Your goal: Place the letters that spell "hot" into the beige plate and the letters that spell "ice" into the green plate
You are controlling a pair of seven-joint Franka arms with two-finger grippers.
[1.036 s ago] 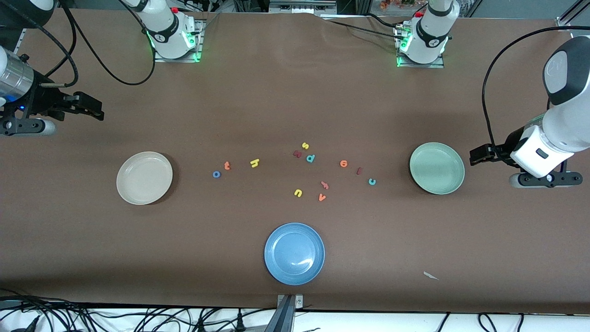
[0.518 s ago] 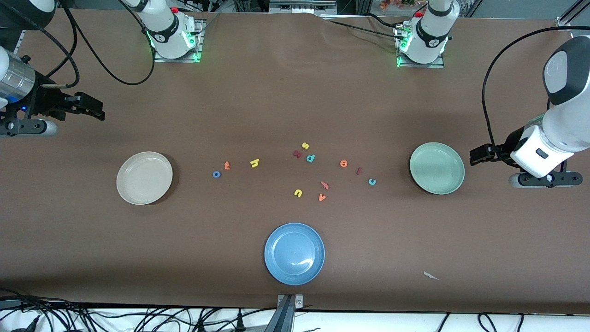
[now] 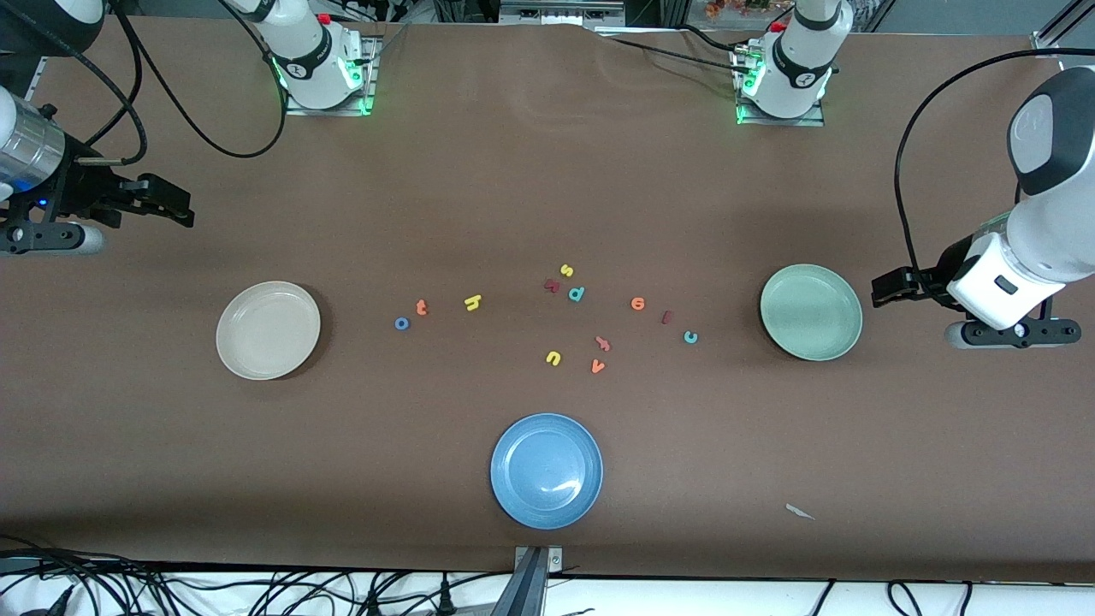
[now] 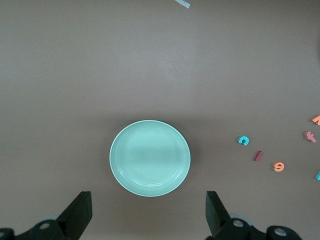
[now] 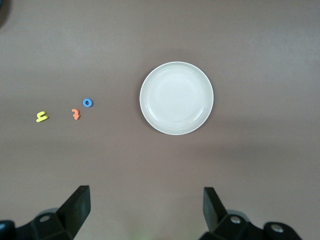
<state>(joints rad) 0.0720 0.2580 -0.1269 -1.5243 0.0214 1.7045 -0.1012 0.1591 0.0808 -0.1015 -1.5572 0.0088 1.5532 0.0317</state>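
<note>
The beige plate [image 3: 268,330] lies empty toward the right arm's end, and the green plate [image 3: 811,312] lies empty toward the left arm's end. Between them on the table lie the blue o [image 3: 401,323], orange t [image 3: 420,306] and yellow h [image 3: 472,301], then the orange e [image 3: 637,303], dark red i [image 3: 666,317] and teal c [image 3: 690,337]. My right gripper [image 3: 175,208] hangs open and empty beside the beige plate [image 5: 176,98]. My left gripper [image 3: 881,289] hangs open and empty beside the green plate [image 4: 150,158].
Spare letters lie mid-table: a yellow s [image 3: 565,270], dark red k [image 3: 552,285], teal p [image 3: 577,293], yellow u [image 3: 553,358], orange v [image 3: 598,366] and another orange letter [image 3: 603,344]. A blue plate [image 3: 547,470] sits nearer the camera. A paper scrap [image 3: 800,512] lies near the front edge.
Nothing has moved.
</note>
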